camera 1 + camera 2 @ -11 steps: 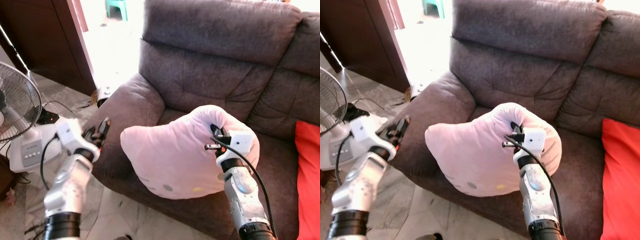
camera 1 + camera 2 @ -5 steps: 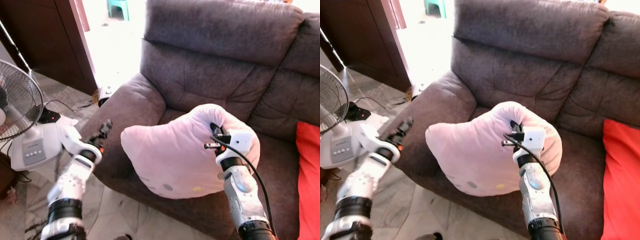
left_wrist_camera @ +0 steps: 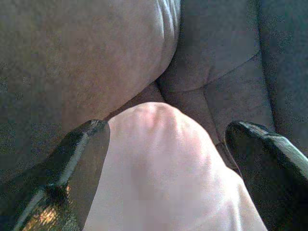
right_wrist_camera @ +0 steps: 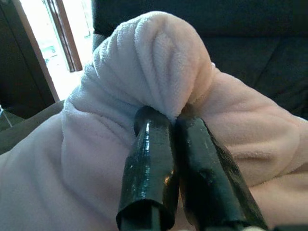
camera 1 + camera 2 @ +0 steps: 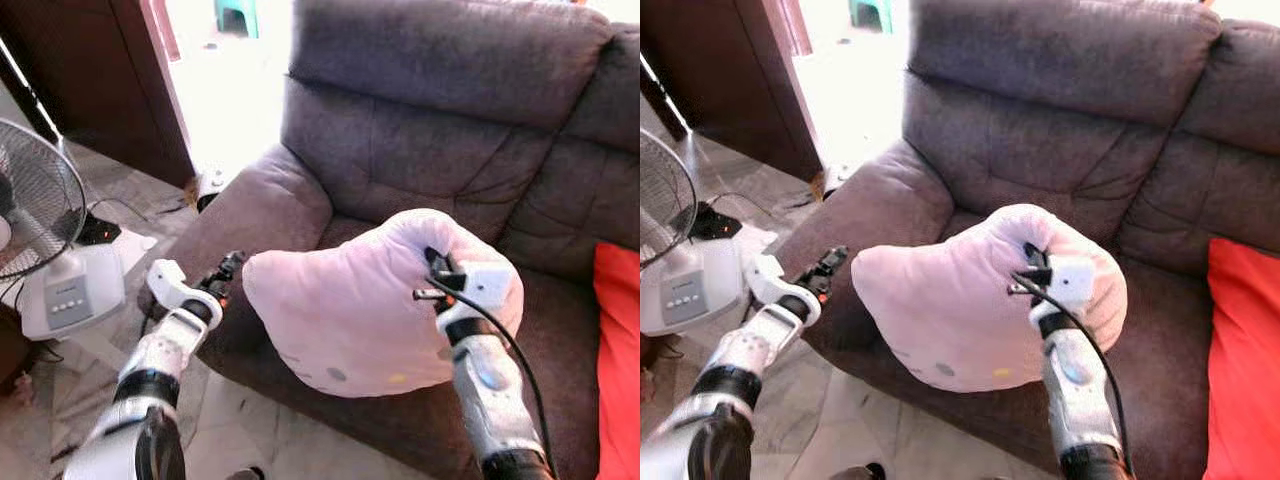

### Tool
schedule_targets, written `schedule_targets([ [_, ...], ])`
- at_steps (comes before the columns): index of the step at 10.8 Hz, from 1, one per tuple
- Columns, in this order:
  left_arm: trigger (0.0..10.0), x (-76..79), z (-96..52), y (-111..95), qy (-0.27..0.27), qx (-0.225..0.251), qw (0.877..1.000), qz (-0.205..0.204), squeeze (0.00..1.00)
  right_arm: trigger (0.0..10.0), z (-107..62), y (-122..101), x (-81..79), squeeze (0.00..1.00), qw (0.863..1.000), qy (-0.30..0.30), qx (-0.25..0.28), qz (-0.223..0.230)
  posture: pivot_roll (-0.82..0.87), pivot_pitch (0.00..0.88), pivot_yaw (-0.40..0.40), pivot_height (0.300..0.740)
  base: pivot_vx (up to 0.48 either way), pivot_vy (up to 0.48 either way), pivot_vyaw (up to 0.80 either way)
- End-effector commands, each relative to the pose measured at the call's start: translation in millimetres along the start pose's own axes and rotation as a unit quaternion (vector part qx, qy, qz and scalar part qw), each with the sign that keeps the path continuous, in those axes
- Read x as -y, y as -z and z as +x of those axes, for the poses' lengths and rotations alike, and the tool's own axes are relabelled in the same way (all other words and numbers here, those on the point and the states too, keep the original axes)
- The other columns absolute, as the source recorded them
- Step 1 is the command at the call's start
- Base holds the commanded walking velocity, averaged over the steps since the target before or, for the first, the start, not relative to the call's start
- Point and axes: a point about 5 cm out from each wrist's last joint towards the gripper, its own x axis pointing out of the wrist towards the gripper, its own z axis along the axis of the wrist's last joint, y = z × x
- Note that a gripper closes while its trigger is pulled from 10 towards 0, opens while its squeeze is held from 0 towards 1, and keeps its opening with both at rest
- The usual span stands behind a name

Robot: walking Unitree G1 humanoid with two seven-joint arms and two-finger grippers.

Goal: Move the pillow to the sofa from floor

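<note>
- Since a second ago the left gripper [image 5: 232, 264] has swung in from mid-left to the pillow's left edge; the pillow has stayed put.
- Brown sofa [image 5: 420, 150] fills the frame's upper right.
- Pink pillow [image 5: 350, 310] hangs centre-frame over the seat's front, carried for placing.
- Right gripper [image 4: 168, 144] is clamped tight on a pinched fold.
- The left gripper's fingers [image 3: 79, 159] are spread wide, straddling the pillow's corner.

Soft cloth against hard, shiny robot parts

The pillow [image 5: 350, 310] is pale pink plush, matt and fuzzy (its nap bunches into soft folds where pinched); the sofa [image 5: 440, 130] is grey-brown suede-like fabric, matt with a fine rough grain. The right gripper [image 4: 175, 132] has glossy black fingers, like the left gripper [image 3: 166, 144]; both arms are smooth silver. The floor [image 5: 130, 195] is polished marbled tile.
</note>
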Motion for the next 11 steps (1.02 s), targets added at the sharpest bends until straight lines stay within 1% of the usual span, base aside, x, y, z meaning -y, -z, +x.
schedule_targets([
  [1, 10.0, 1.0, 2.8, -4, -0.005, 0.000, 1.000, 0.016, 0.00, 10.0, -10.5, 16, -3.8, 0.00, 0.999, -0.009, -0.045, 0.005, 0.13, 0.242, 0.008, 0.740, 0.000, 0.000, 0.00],
  [3, 10.0, 4.3, 6.9, -7, -0.002, 0.006, 1.000, 0.019, 0.00, 10.0, -15.6, 8, -2.9, 0.00, 0.999, -0.008, -0.035, 0.006, 0.11, 0.279, 0.010, 0.740, 0.000, 0.000, 0.00],
  [4, 10.0, 9.6, 9.0, -8, 0.017, 0.005, 1.000, 0.016, 0.00, 10.0, -19.5, 4, -3.7, 0.00, 0.999, -0.012, -0.030, 0.009, 0.10, 0.294, 0.007, 0.740, 0.000, 0.000, 0.00],
  [5, 10.0, 14.5, 11.6, -6, 0.027, -0.008, 0.999, 0.016, 0.00, 10.0, -26.4, 4, -1.9, 0.00, 0.999, -0.019, -0.037, 0.001, 0.10, 0.316, 0.007, 0.740, 0.000, 0.000, 0.00],
  [6, 10.0, 17.5, 13.2, -5, 0.033, -0.015, 0.999, 0.014, 0.00, 10.0, -37.5, 5, 4.2, 0.00, 0.999, -0.016, -0.049, -0.010, 0.08, 0.344, 0.008, 0.740, 0.000, 0.000, 0.00],
  [7, 10.0, 23.1, 14.8, -5, 0.054, -0.022, 0.998, 0.009, 0.00, 10.0, -48.2, 5, 10.5, 0.00, 0.998, -0.007, -0.060, -0.015, 0.08, 0.359, 0.008, 0.740, 0.000, 0.000, 0.00],
  [8, 10.0, 29.1, 16.2, -5, 0.074, -0.034, 0.997, 0.015, 0.00, 10.0, -53.2, 5, 12.6, 0.00, 0.998, -0.004, -0.065, -0.017, 0.08, 0.364, 0.008, 0.740, 0.000, 0.000, 0.00],
  [9, 10.0, 30.9, 17.1, -4, 0.076, -0.042, 0.996, 0.032, 0.00, 10.0, -56.8, 3, 11.3, 0.00, 0.998, -0.006, -0.066, -0.016, 0.08, 0.373, 0.010, 0.740, 0.000, 0.000, 0.00],
  [10, 10.0, 32.8, 17.0, -1, 0.090, -0.056, 0.994, 0.025, 0.00, 10.0, -61.4, 1, 10.5, 0.00, 0.998, -0.006, -0.068, -0.016, 0.07, 0.381, 0.013, 0.740, 0.000, 0.000, 0.00],
  [11, 10.0, 34.8, 17.5, 4, 0.097, -0.075, 0.992, 0.033, 0.00, 10.0, -64.4, 1, 10.6, 0.00, 0.997, -0.004, -0.072, -0.016, 0.07, 0.382, 0.014, 0.740, 0.000, 0.000, 0.00],
])
